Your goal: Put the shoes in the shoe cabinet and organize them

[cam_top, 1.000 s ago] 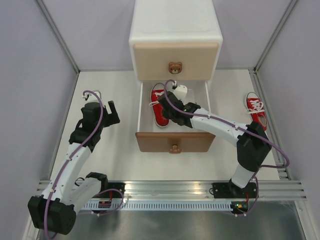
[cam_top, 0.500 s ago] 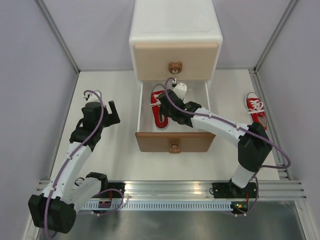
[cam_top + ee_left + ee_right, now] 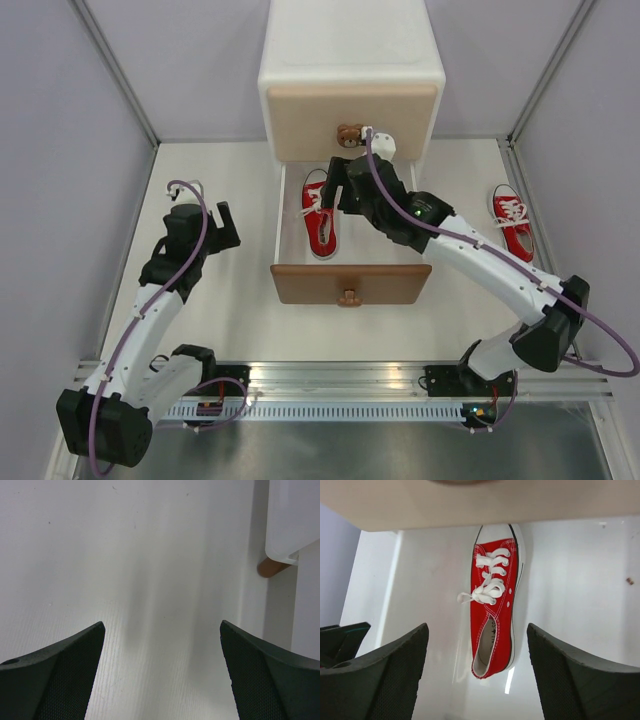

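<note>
The shoe cabinet (image 3: 350,60) is located at the upper centre of the top view, with its lower drawer (image 3: 345,283) pulled out toward the bottom of the frame. One red shoe (image 3: 494,615) is laid flat in the left half of the drawer, toe pointed toward the cabinet. A second red shoe (image 3: 512,220) is found on the table (image 3: 230,300) near the right edge. The right gripper (image 3: 477,630) is positioned above the drawer, jaws spread wide, nothing gripped. The left gripper (image 3: 162,625) is positioned over the table at left, jaws wide, nothing gripped.
</note>
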Motion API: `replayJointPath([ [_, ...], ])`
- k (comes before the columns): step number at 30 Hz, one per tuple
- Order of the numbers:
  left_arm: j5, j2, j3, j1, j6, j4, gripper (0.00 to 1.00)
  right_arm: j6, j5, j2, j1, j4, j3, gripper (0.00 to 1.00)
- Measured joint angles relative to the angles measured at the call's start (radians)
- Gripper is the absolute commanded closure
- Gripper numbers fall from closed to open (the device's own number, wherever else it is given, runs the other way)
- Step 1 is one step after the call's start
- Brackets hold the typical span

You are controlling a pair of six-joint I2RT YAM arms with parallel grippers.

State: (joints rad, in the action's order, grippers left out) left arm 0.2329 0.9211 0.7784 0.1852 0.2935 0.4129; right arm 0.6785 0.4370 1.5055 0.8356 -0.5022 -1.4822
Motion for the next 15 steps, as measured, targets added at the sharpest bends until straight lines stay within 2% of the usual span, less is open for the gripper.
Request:
replayJointPath([
  [6,0.0,-0.005,0.0,0.0,0.0,0.0,0.02,-0.112,0.004,-0.07,0.0,-0.091,-0.107,0.08],
  [11,0.0,-0.023,-0.002,0.0,0.0,-0.001,0.02,-0.182,0.087,-0.157,-0.007,-0.171,-0.115,0.04],
  [15,0.0,-0.041,-0.011,0.0,0.0,0.0,0.02,-0.214,0.146,-0.216,-0.06,-0.216,-0.111,0.04],
])
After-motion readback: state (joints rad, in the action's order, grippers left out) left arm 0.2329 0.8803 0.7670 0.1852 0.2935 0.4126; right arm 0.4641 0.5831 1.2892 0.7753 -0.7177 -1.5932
